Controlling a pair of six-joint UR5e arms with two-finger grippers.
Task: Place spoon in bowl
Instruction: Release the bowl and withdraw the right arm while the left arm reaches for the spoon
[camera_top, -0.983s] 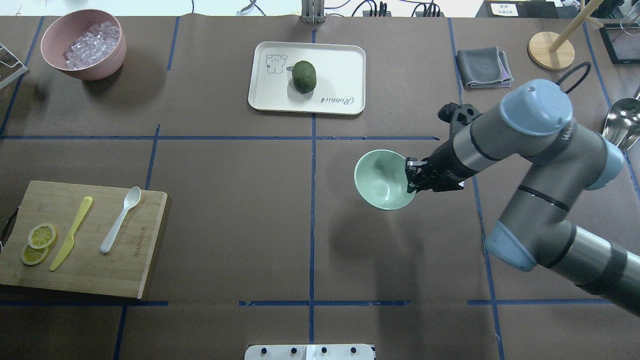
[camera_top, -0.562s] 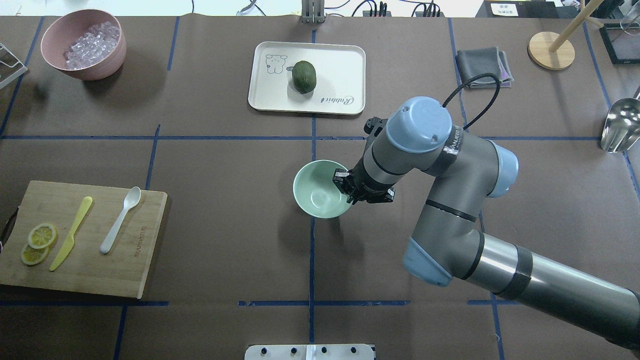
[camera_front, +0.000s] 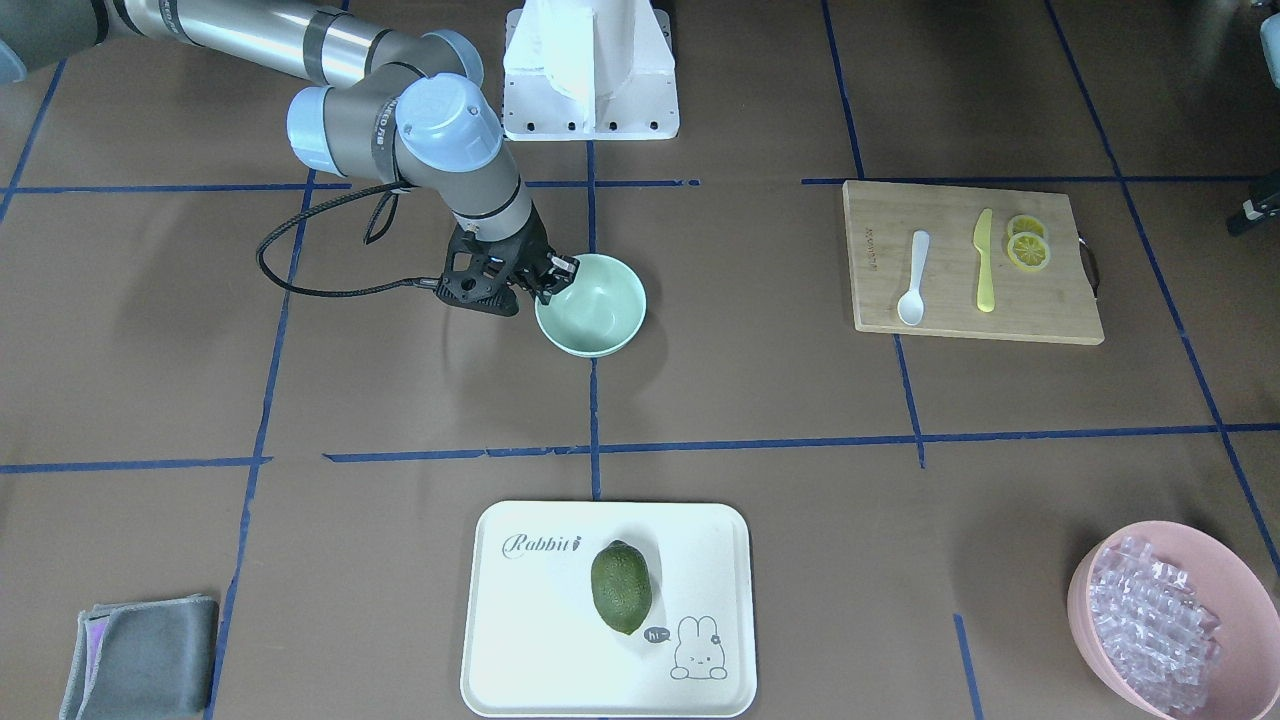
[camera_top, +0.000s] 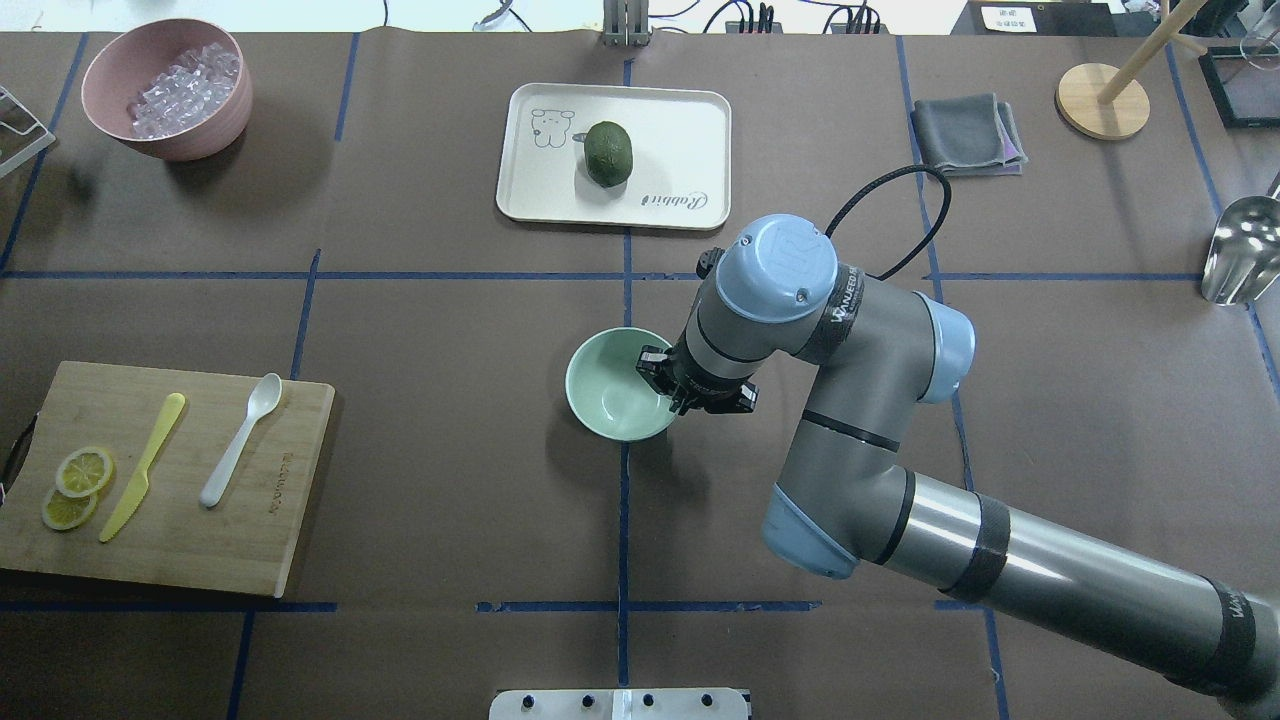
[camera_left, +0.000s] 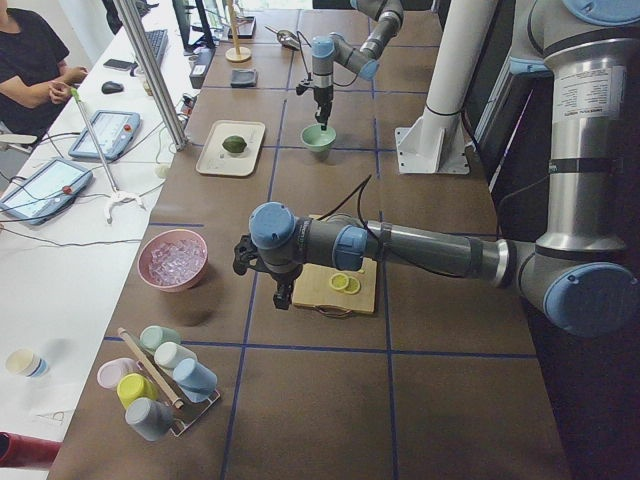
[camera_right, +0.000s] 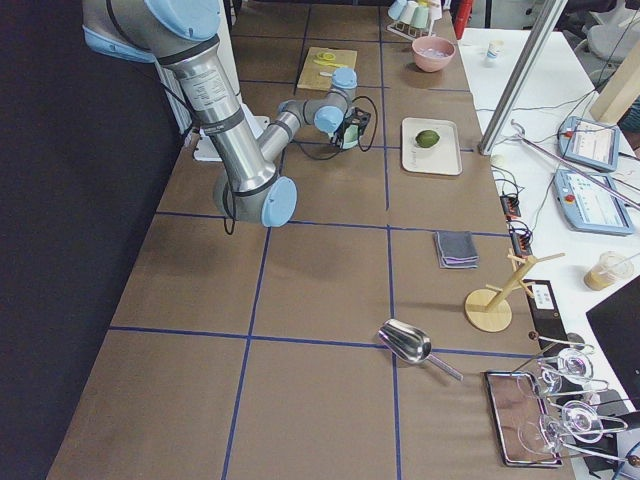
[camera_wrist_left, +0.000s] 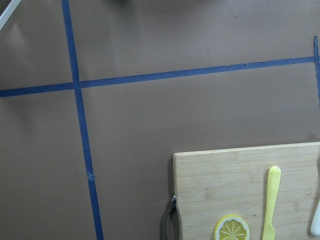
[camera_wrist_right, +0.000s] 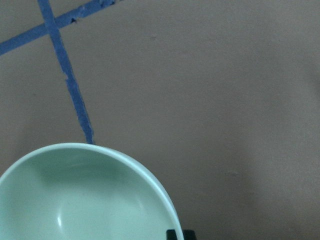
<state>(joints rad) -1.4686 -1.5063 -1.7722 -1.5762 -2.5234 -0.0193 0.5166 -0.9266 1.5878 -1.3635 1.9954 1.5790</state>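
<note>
The white spoon (camera_top: 240, 440) lies on the wooden cutting board (camera_top: 180, 540) at the left, beside the yellow knife (camera_top: 143, 465); it also shows in the front view (camera_front: 913, 278). My right gripper (camera_top: 665, 385) is shut on the right rim of the mint-green bowl (camera_top: 612, 400), upright near the table's middle, on or just above the paper. The front view shows the bowl (camera_front: 595, 308) and the gripper (camera_front: 555, 275). My left gripper (camera_left: 283, 297) hangs past the board's outer end; I cannot tell whether it is open or shut.
Lemon slices (camera_top: 75, 485) lie on the board. A pink bowl of clear cubes (camera_top: 167, 90) stands far left. A white tray (camera_top: 690, 130) holds a green fruit (camera_top: 608, 153). A grey cloth (camera_top: 968, 135), wooden stand (camera_top: 1102, 100) and metal scoop (camera_top: 1240, 262) are at the right.
My right arm has carried the mint bowl leftward, from right of centre to the table's centre line. The spoon and the board's things have not moved.
</note>
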